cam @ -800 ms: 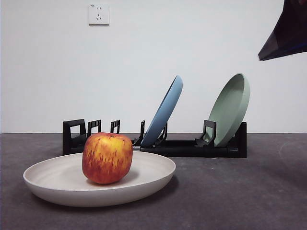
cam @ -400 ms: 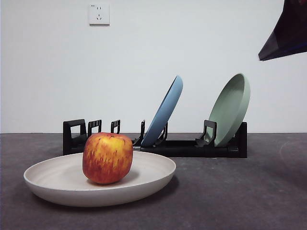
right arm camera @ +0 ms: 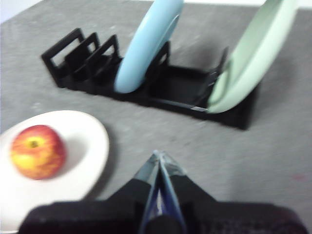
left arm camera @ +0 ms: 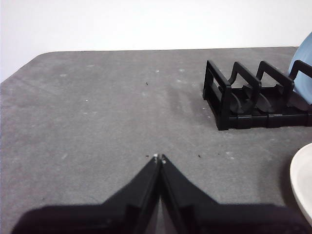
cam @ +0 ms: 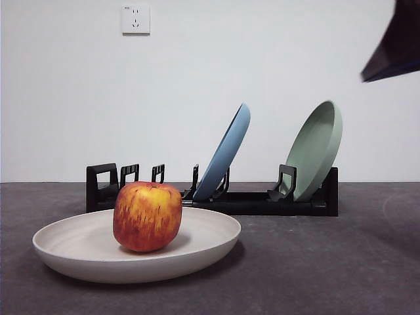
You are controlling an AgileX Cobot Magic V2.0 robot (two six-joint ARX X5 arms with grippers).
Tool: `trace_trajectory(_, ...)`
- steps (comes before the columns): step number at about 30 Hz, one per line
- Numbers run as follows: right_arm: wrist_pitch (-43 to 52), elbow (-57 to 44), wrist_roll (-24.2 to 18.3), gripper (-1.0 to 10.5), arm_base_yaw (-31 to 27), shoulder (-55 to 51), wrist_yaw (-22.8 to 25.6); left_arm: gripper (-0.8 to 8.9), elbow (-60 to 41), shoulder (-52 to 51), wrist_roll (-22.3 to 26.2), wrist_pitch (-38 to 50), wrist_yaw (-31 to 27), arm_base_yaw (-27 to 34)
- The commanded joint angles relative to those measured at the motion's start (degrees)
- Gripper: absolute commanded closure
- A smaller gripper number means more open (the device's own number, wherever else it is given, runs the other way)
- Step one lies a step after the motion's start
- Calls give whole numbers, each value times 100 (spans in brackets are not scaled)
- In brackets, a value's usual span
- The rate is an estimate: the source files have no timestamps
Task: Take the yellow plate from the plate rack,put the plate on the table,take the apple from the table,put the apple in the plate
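Observation:
The yellow plate (cam: 85,252) lies flat on the dark grey table (cam: 328,262), in front of the plate rack (cam: 262,200). The red and yellow apple (cam: 147,216) rests upright in the plate. In the right wrist view the apple (right arm camera: 37,151) and plate (right arm camera: 83,146) lie off to one side of my right gripper (right arm camera: 158,155), which is shut and holds nothing. That arm shows as a dark tip (cam: 397,46) at the front view's top right corner. My left gripper (left arm camera: 159,158) is shut over bare table, apart from the rack's end (left arm camera: 229,97).
A blue plate (cam: 226,154) and a sage-green plate (cam: 318,147) stand tilted in the rack's slots. A white wall with a socket (cam: 135,20) rises behind the table.
The dark arm tip at the top right of the front view has moved slightly to the right. Plate, apple and rack have not moved.

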Motion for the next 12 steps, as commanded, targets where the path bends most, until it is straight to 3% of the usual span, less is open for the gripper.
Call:
trace_trajectory(1,-205,-35,-645,957,-417,-494,35,817,-83,-17,-39,22,-4,11)
trace_trajectory(5,-533,-70,-811,946,-1375,-1235,-555,817,-83,-17,-39,22,-2,11)
trace_trajectory(8,-468,-267,-1086,946,-2188,-1742,-988,817,-83,-17,-39,22,-4,11)
trace_trajectory(12,-240,-706,-1143,946,-3093,-2319,-1482,817,-83,-17,-37,22,-4,11)
